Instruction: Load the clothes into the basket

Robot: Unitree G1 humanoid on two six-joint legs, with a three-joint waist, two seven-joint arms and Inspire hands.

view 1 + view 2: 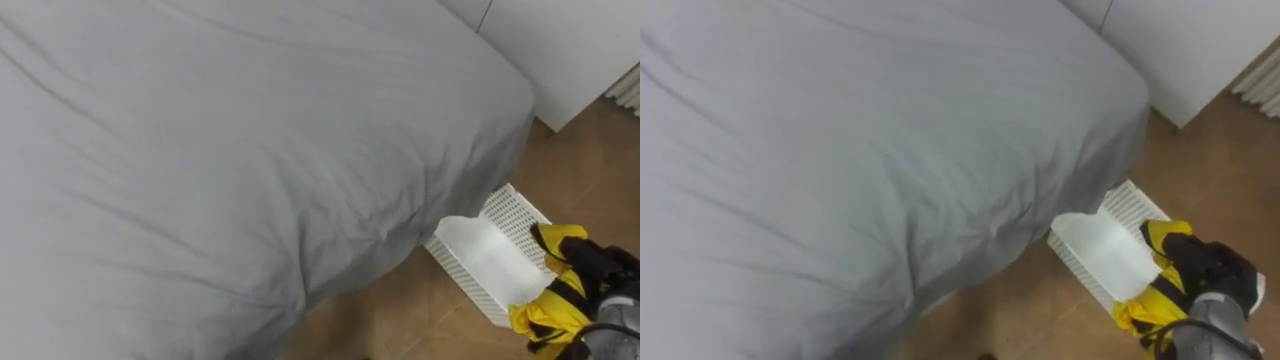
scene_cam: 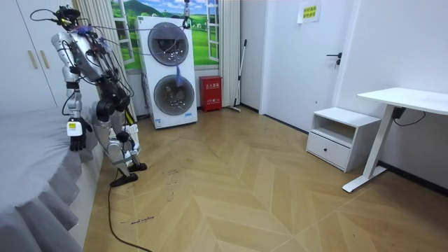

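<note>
No legible text; yellow wall sign too small to read.

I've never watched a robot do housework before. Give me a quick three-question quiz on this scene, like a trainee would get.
1. True or false: the right robot hand is curled round a yellow garment.
2. Where does the white basket stand? A) on the wooden floor beside the bed; B) on top of the bed; C) on a chair.
3. Fill in: the bed's cover is ____ in colour.

Key: 1 true; 2 A; 3 grey.
</note>
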